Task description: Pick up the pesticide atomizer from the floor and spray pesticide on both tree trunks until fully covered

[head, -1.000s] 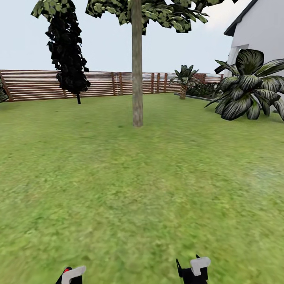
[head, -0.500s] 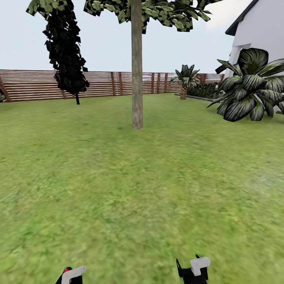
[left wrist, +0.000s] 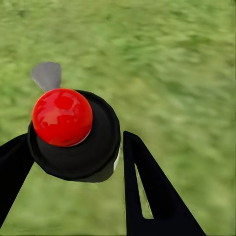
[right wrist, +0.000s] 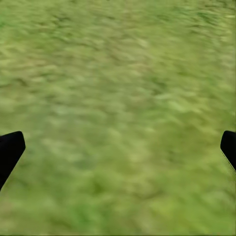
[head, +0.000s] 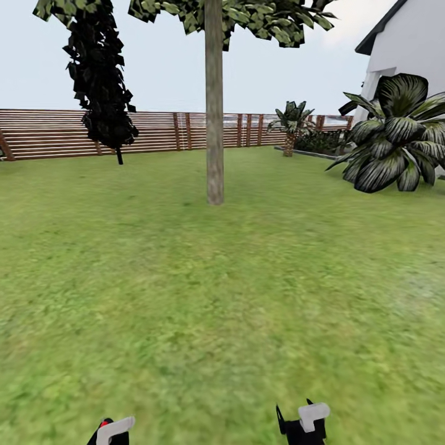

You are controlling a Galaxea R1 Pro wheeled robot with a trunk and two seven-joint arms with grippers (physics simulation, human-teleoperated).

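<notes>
Change since earlier: almost nothing has shifted; the pale trunk base sits slightly lower in the head view and the big striped plant slightly further right, which reads as a small camera move. Both arms are seen in the same spots.

Left arm pose: held low at the bottom edge of the head view, with the left gripper [left wrist: 73,157] pointed down at the grass.

Left gripper state: its two black fingers [left wrist: 147,191] are clamped on either side of the black round-bodied pesticide atomizer with a glossy red ball cap [left wrist: 63,117]; a small grey nozzle tip pokes out past the cap.

Right arm pose: held low at the bottom edge of the head view, right of the left arm, aimed at the lawn.

Right gripper state: the right gripper [right wrist: 118,147] is spread wide, its black fingertips [right wrist: 9,150] sitting at opposite edges of the wrist view with bare grass between them.

Task trees counted: one thick pale grey-brown mottled tree trunk [head: 214,117] is seen, upright, well ahead of the arms on the wide green lawn [head: 185,296].

Other plants counted: one near-black cone-shaped tree [head: 102,86], one large striped broad-leaf plant [head: 395,145], one small palm [head: 289,123].

Backdrop: one brown horizontal-slat wooden fence [head: 55,133]; one white house wall [head: 414,49].
</notes>
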